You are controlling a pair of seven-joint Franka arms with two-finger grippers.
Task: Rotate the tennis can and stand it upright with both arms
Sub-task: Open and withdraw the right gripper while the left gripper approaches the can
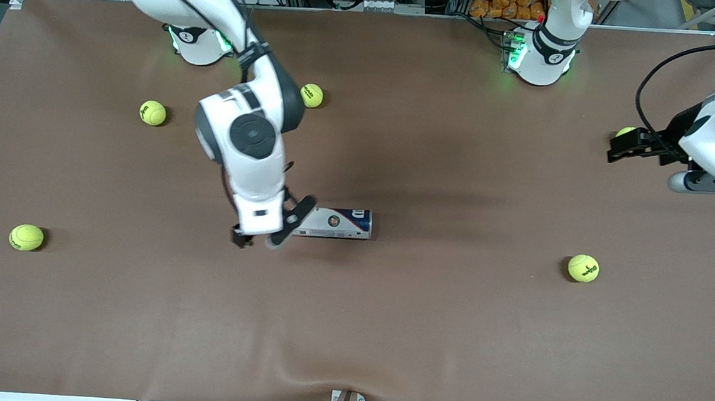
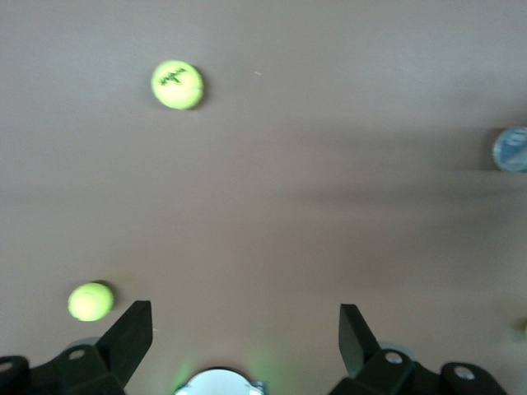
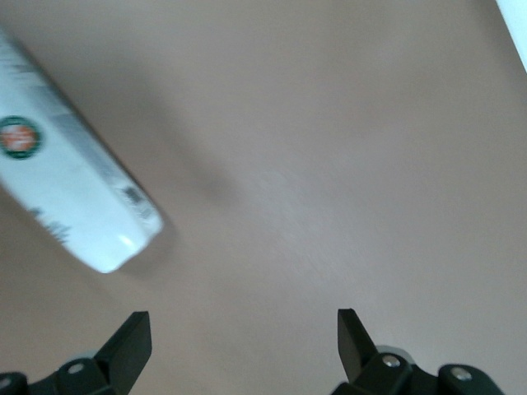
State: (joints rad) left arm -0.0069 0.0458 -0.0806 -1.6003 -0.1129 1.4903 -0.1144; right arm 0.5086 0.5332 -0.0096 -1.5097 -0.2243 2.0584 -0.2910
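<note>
The tennis can [image 1: 337,222] lies on its side in the middle of the brown table, its navy end toward the left arm's end. My right gripper [image 1: 265,238] is open and empty, raised over the table at the can's white end, beside it and not around it. In the right wrist view the can [image 3: 58,181] lies off to one side of the open gripper [image 3: 243,337]. My left gripper [image 1: 614,148] is open and empty, raised over the table at the left arm's end. The left wrist view shows its gripper [image 2: 245,333] open and the can's end [image 2: 512,149] at the picture's edge.
Yellow-green tennis balls lie scattered: one [image 1: 152,112] and one [image 1: 311,95] near the right arm's base, one [image 1: 26,237] at the right arm's end, one [image 1: 583,268] toward the left arm's end, one [image 1: 625,131] partly hidden by the left gripper.
</note>
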